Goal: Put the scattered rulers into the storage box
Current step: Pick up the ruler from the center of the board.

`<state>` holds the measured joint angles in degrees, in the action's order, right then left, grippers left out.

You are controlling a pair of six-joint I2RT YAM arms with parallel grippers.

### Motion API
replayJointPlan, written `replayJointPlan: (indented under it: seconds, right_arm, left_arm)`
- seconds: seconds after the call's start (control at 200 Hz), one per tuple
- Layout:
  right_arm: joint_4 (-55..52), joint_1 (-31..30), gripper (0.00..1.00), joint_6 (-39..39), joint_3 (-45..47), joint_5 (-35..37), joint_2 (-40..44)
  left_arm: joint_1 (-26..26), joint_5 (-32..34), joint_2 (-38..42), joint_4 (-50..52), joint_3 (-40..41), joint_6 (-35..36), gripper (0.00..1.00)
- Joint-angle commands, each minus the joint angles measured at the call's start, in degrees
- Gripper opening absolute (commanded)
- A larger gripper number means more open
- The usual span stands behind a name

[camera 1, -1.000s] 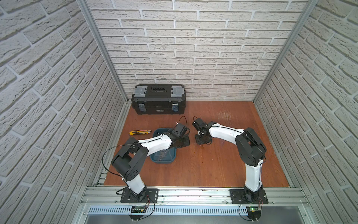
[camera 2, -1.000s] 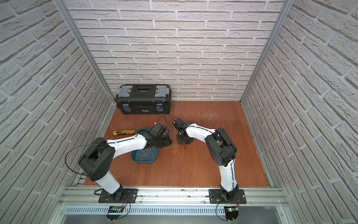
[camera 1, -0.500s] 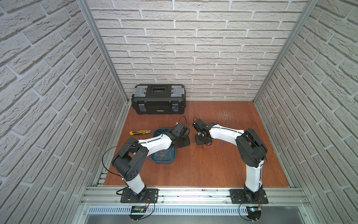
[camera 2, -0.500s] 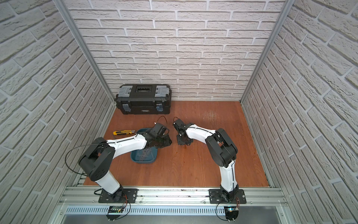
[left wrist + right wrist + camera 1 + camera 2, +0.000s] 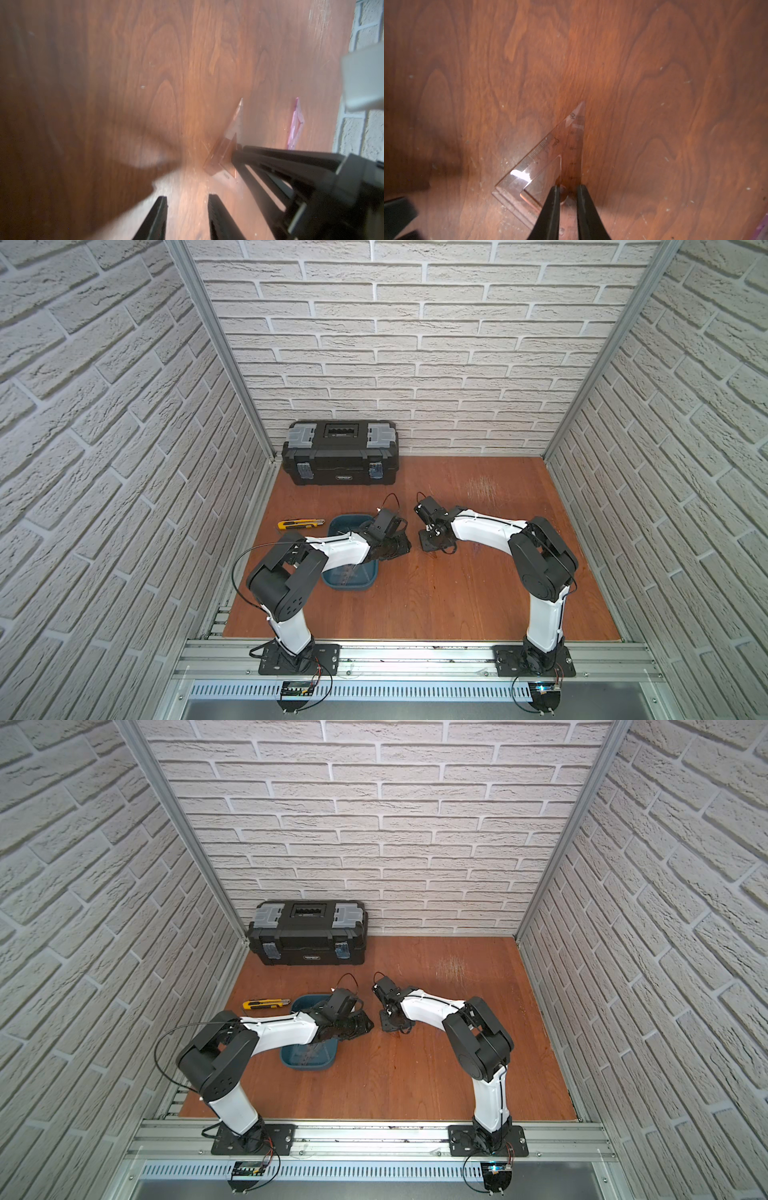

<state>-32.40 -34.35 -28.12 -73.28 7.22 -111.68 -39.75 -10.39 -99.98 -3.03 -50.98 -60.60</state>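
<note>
Right wrist, right end effector [image 5: 568, 188] pinching clear triangular set square [image 5: 546, 149], left end effector [image 5: 188, 198] part-open, empty.

L arm [image 5: 345, 549] bent at elbow, forearm reaching fwd and inward, low. L hand [image 5: 402, 546] tilted downward, fingers [image 5: 159, 218] apart w/ a clear gap. R arm [image 5: 482, 531] reaches inward, wrist pitched down. R hand [image 5: 430, 540] points down, fingers [image 5: 550, 207] close together, narrow gap. Hands near, not touching.

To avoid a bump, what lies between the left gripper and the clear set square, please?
In the left wrist view, only bare table separates the left gripper from the clear set square.
</note>
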Motion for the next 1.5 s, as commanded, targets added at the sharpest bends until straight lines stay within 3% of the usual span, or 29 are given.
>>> replayJointPlan:
  seconds: [0.0,0.765,0.944,1.079,1.249,1.494]
  right_arm:
    - [-3.57,0.42,0.18,-0.53,3.01,-2.52,-2.05]
    - [1.70,3.83,0.17,-2.45,7.59,-10.00,-0.23]
    - [3.28,4.68,0.17,-3.10,8.93,-11.75,0.39]
    - [3.91,4.98,0.18,-3.17,9.71,-11.92,2.29]
    - [3.46,5.08,0.29,-2.65,10.30,-11.36,8.03]
    - [-3.29,6.25,0.36,-0.24,9.16,-7.58,19.74]
  left_arm:
    - [0.31,-2.23,-2.84,-6.30,0.39,-2.20,0.38]
    - [-1.83,-4.75,-10.96,-10.07,-2.96,-5.51,0.34]
    - [-1.92,-5.43,-11.45,-10.40,-3.70,-5.87,0.26]
    - [-1.96,-6.12,-11.64,-10.85,-4.30,-6.37,0.15]
    - [-1.83,-6.42,-11.43,-10.63,-5.31,-6.82,0.00]
    - [-1.73,-6.41,-9.08,-6.50,-7.18,-5.54,0.00]
